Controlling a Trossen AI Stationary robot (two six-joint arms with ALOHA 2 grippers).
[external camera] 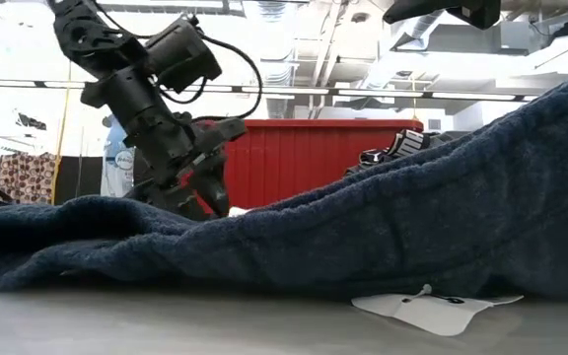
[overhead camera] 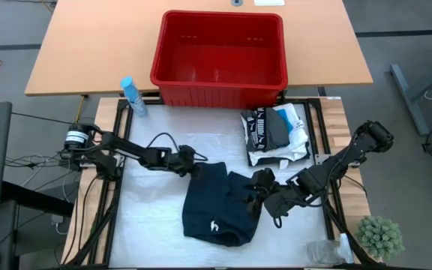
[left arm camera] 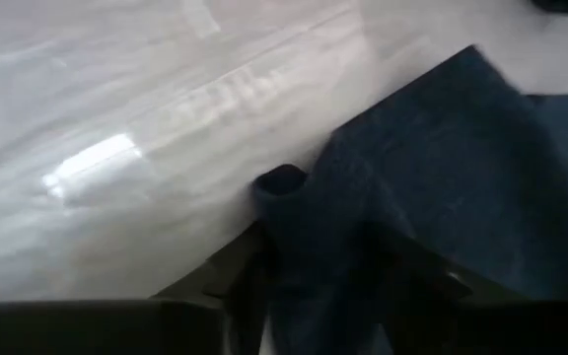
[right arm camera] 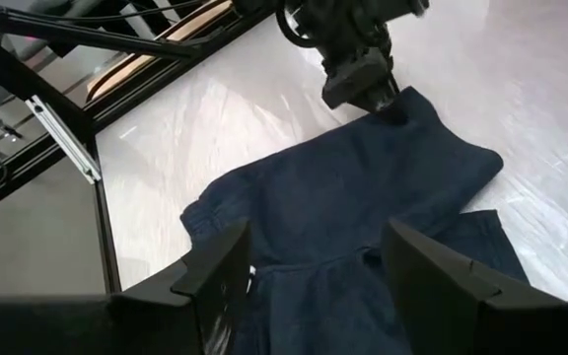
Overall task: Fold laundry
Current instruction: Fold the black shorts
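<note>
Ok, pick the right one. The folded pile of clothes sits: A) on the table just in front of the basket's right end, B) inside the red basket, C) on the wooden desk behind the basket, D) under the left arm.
A: the folded pile lies on the table directly in front of the red basket, toward its right end, and the basket itself looks empty.

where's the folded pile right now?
In the high view the folded pile lies on the table's far right, just in front of the red basket and beyond the right gripper, apart from the dark blue garment mid-table.
</note>
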